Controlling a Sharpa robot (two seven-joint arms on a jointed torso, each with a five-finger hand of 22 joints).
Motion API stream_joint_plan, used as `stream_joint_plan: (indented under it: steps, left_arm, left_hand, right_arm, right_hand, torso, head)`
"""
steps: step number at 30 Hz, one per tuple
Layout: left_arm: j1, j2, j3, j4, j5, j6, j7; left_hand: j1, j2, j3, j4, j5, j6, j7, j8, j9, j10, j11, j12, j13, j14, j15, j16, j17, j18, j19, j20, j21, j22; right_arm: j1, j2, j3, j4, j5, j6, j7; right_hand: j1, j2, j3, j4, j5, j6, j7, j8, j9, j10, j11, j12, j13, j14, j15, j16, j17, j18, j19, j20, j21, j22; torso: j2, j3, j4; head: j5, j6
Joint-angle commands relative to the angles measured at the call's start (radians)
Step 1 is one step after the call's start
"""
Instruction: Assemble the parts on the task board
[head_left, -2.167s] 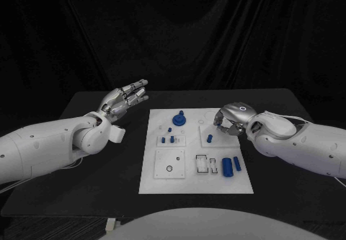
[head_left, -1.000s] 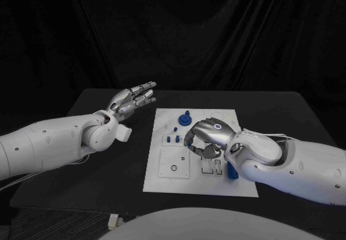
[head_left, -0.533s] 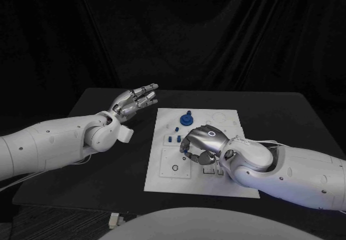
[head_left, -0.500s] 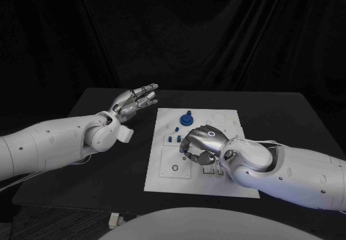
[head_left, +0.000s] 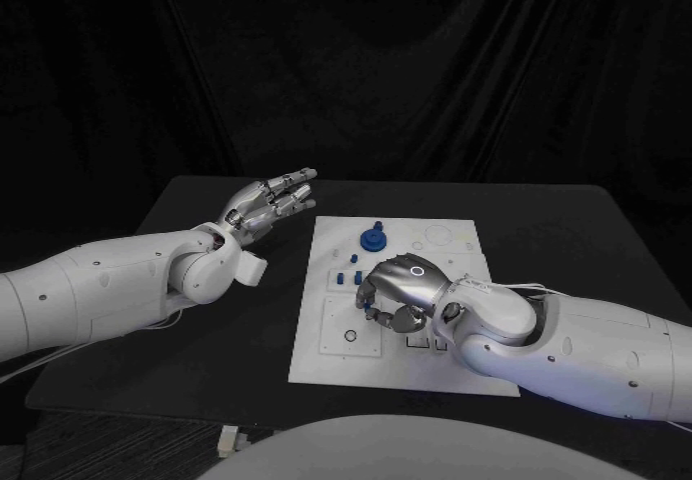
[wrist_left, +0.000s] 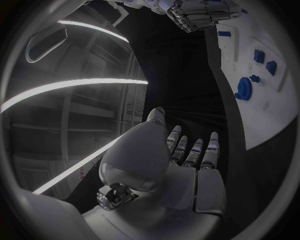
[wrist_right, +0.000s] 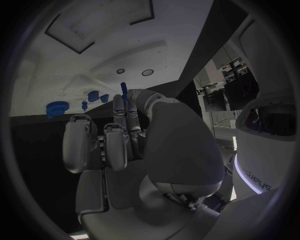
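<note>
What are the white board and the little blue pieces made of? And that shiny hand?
The task board looks like matte white plastic: flat, with no glare. The blue parts, like the round one, seem moulded or printed plastic, evenly coloured. The right hand looks metal, silver with soft highlights, though it may be coated plastic.

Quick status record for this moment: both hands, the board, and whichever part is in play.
left hand: raised beside the board, fingers apart, holds nothing
right hand: over the board's middle, pinching a small blue peg
task board: white plate, flat on the black table
blue round part: stands at the board's far end
small blue blocks: on the board, next to the right hand
</note>
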Motion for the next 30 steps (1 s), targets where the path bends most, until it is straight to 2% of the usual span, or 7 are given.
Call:
stream_joint_plan:
  steps: [1,25,30]
  left_arm:
    - [-0.002,0.002,0.001,0.000,0.007,0.012,0.011]
    - [-0.012,0.003,0.001,-0.005,0.007,0.019,0.010]
    - [-0.014,0.004,0.001,-0.006,0.007,0.021,0.009]
  left_hand:
    - [0.009,0.001,-0.003,-0.004,0.004,0.004,0.006,0.002,0.001,0.001,0.005,0.002,0.001,0.009,-0.001,0.004,0.001,-0.001,0.007,-0.002,0.006,0.001]
    - [0.011,0.000,-0.003,-0.004,0.005,0.004,0.007,0.003,0.001,0.000,0.005,0.001,0.001,0.010,0.000,0.005,0.002,-0.002,0.010,-0.002,0.007,0.004]
    - [0.012,0.000,-0.003,-0.004,0.005,0.005,0.007,0.003,0.001,0.000,0.005,0.001,0.001,0.010,0.000,0.006,0.002,-0.003,0.011,-0.002,0.008,0.005]
  right_arm:
    - [-0.006,0.002,0.000,-0.004,-0.012,0.012,-0.008]
    - [-0.039,0.012,0.000,-0.034,-0.012,0.015,-0.002]
    - [-0.044,0.012,0.000,-0.040,-0.012,0.016,-0.003]
  right_hand:
    - [-0.011,0.000,0.001,-0.007,-0.005,-0.007,-0.001,-0.006,0.001,0.005,-0.001,0.004,0.002,0.057,-0.001,0.000,0.032,0.003,0.000,-0.003,-0.004,0.188]
    - [-0.012,0.002,0.001,-0.010,-0.012,-0.010,0.000,-0.007,0.002,0.005,-0.001,0.004,0.002,0.056,-0.001,-0.001,0.030,0.003,-0.002,-0.003,-0.007,0.187]
    - [-0.010,0.003,0.002,-0.014,-0.013,-0.012,0.000,-0.008,0.003,0.003,0.000,0.003,0.001,0.055,-0.001,-0.001,0.028,0.004,-0.003,-0.003,-0.009,0.187]
  torso:
    - [0.000,-0.0002,0.0003]
    - [0.000,-0.0002,0.0001]
    - [0.000,-0.0002,0.0001]
  head:
    - [0.002,0.000]
    - [0.010,0.000]
    - [0.007,0.000]
